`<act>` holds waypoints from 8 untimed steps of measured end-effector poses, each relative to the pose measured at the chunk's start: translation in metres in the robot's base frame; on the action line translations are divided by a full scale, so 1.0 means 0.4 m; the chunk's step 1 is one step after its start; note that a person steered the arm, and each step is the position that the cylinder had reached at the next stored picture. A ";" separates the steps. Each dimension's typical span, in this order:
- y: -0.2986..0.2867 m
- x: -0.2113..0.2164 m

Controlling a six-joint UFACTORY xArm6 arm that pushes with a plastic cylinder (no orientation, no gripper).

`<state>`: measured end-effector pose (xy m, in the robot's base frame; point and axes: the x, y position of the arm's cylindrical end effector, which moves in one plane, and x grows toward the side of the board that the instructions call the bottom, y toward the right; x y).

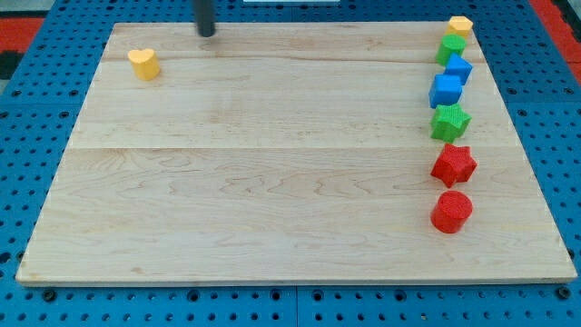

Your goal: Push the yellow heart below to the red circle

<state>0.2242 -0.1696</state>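
The yellow heart point(143, 64) is sitting near the tabletop's point(272, 182) upper-left corner. My tip point(208, 33) is standing just to its right and slightly higher in the view, not touching it. The arm is carrying no jaws, only the rod, so nothing is being held. The red circle point(451, 212) is lying far off at the lower right, under the red star point(453, 165). The wood between them is lying bare; the push is likely requiring the tip to be repositioned at the heart's upper left.
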 end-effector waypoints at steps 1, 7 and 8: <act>-0.133 0.127; -0.067 0.392; -0.124 0.391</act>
<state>0.3807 -0.2193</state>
